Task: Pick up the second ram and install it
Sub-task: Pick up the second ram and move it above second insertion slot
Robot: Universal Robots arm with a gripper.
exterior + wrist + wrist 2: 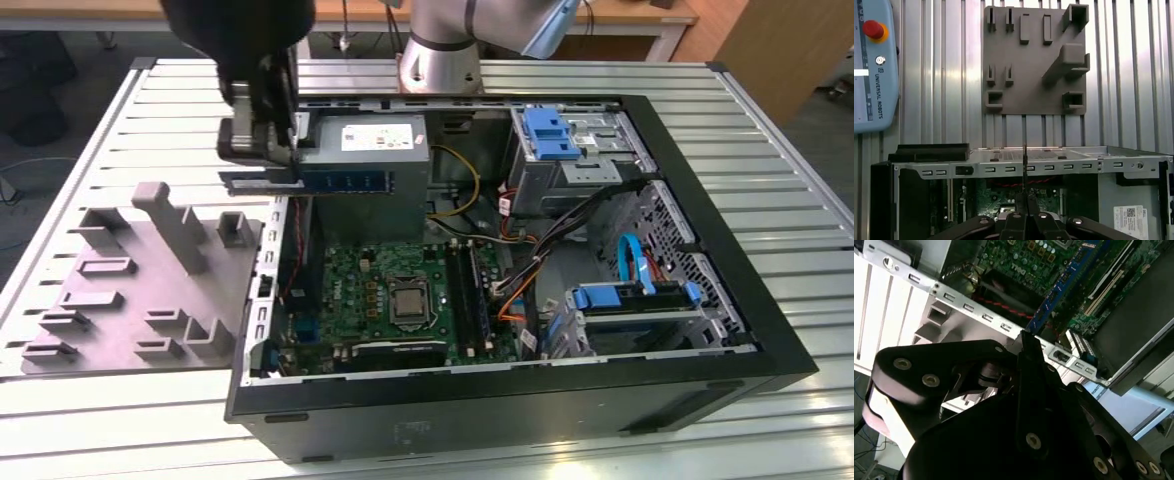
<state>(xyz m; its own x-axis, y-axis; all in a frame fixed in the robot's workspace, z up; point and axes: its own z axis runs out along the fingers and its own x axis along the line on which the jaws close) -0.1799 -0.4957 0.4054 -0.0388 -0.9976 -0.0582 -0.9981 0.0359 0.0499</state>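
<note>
The second ram, a slim blue-green stick, hangs level above the open computer case's rim, on the exterior view's left. My gripper is shut on it between its ends. In the second wrist view the ram runs edge-on from the black fingers out over the motherboard. In the first wrist view it is a thin line above the gripper. The long black slots lie beside the processor socket, lower and to the exterior view's right of the ram.
A grey moulded holder lies on the slatted table beside the case, also in the first wrist view. Inside the case are a power supply, blue drive bays and loose cables. A teach pendant lies farther off.
</note>
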